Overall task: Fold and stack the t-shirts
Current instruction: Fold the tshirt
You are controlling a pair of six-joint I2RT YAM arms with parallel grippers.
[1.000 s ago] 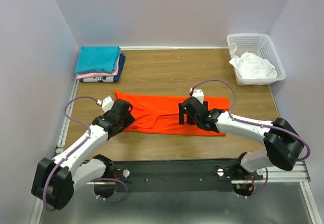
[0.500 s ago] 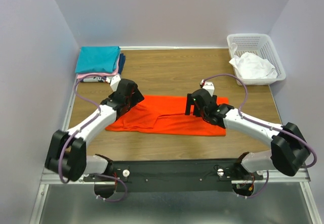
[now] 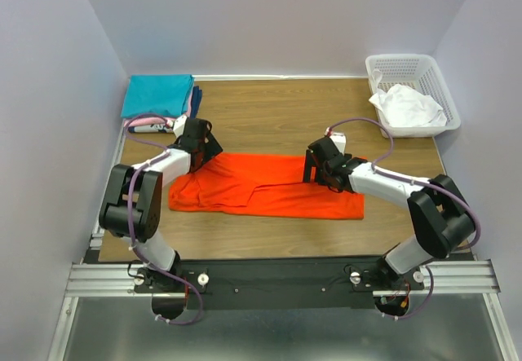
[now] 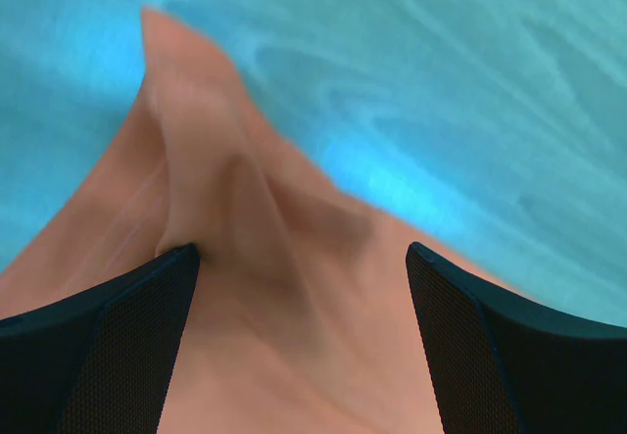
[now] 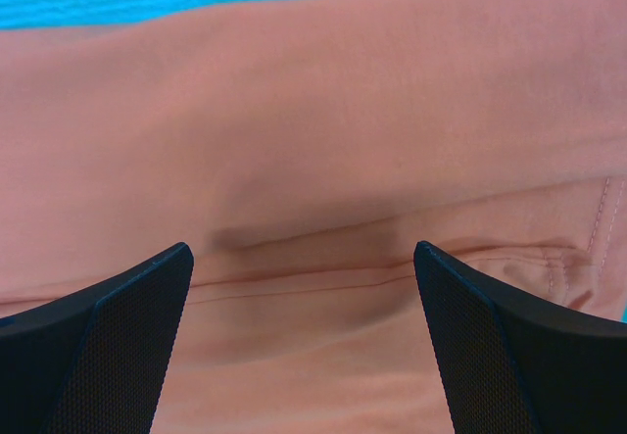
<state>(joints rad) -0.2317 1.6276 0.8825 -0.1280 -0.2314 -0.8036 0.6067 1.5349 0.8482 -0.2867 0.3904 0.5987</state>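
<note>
Orange-red t-shirt (image 3: 269, 186) lies flat, its long axis running sideways from one gripper to the other. Left gripper (image 3: 205, 145) sits right at the shirt's corner, jaws spread, with a raised fold of cloth between the fingers that isn't pinched. Right gripper (image 3: 312, 168) is short of the far edge further along, also spread wide, cloth directly below it. Each arm is nearest its own end, so I'd guess both grab that edge next. Folded stack (image 3: 159, 99) is just beyond the left gripper and the basket (image 3: 404, 69) is well past the right one. Neither is in the way.
</note>
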